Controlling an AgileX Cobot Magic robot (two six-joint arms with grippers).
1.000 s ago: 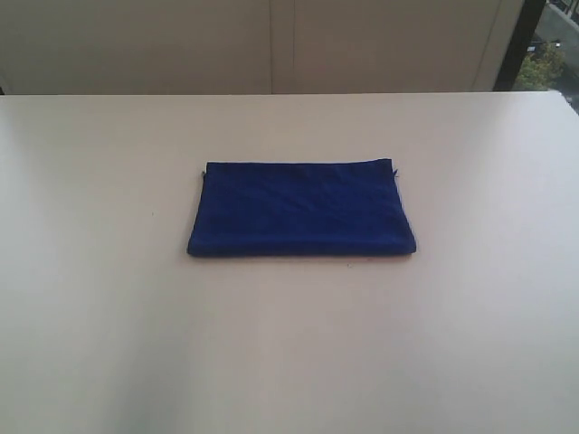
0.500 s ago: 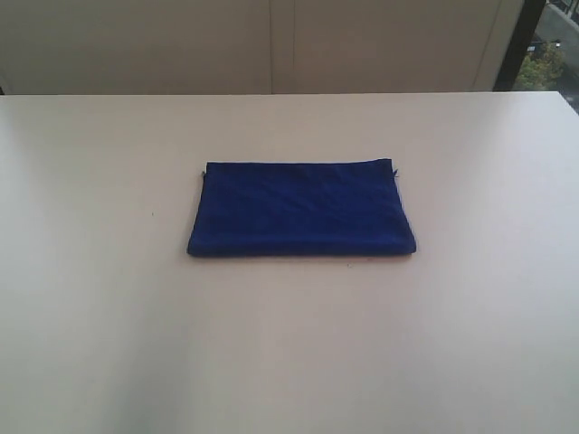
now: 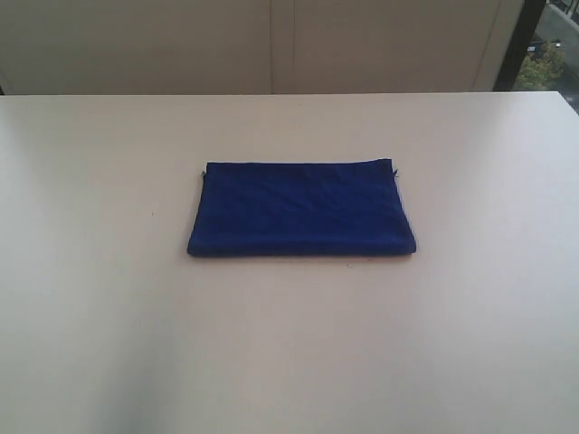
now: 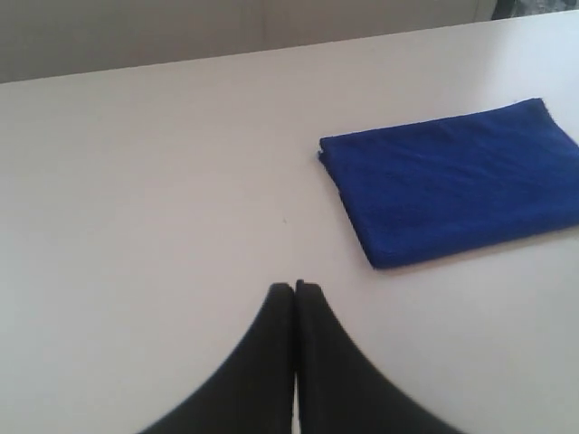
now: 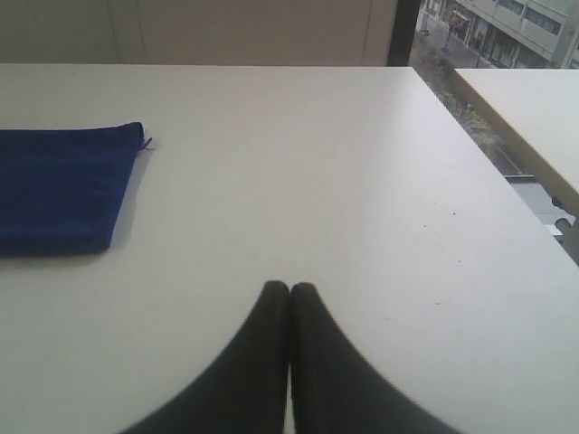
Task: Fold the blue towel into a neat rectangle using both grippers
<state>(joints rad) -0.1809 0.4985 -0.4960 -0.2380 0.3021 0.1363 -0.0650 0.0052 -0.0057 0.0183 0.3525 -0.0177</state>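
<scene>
**Blue towel**, one: folded into a flat, tidy rectangle. It lies near the middle of the pale table, long sides running across the exterior view. One loose thread sticks out at a far corner.

**Tables**, two: the one bearing the towel, and a second table of like colour beyond its right edge.

**Left gripper**, one: two black fingers pressed tip to tip, nothing between them. It is over bare tabletop, well apart from the towel's left end.

**Right gripper**, one: two black fingers likewise pressed together and empty. It is over bare tabletop, well apart from the towel's right end.
</scene>
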